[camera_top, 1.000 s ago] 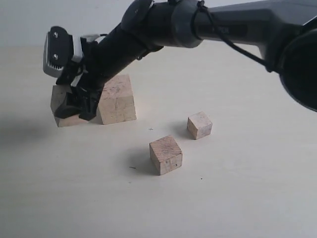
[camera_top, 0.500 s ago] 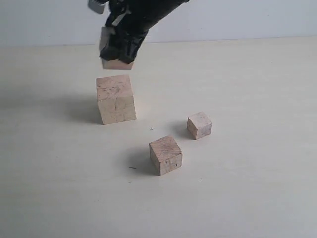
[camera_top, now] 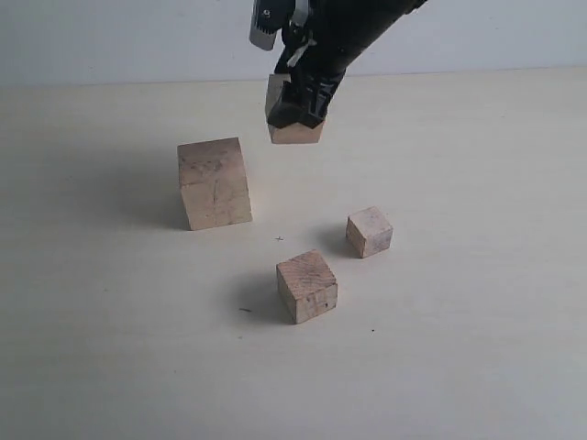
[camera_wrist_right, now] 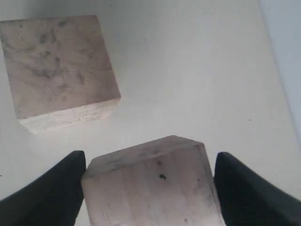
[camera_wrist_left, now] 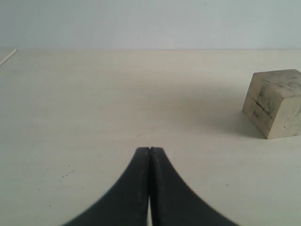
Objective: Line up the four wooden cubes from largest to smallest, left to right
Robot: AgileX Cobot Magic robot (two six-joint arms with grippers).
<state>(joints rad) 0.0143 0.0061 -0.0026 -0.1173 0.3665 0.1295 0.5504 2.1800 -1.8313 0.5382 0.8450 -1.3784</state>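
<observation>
Now my right fingers point(camera_wrist_right: 51, 188) clamped on held cube point(camera_top: 295, 128), aloft near largest cube point(camera_top: 215, 181). Left fingers point(camera_wrist_left: 141, 188) closed, empty. Wood looks rigid, light, grippy; pinch opposite flat faces, centred.

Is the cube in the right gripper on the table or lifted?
Lifted: the right gripper holds the cube in the air, clear of the table.

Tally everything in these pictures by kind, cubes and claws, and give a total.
Wooden cubes: 4 (the largest cube, the held cube, the front cube, the smallest cube)
Claws: 2 (the left claw, shut and empty; the right claw, shut on the held cube)
Total: 6
</observation>
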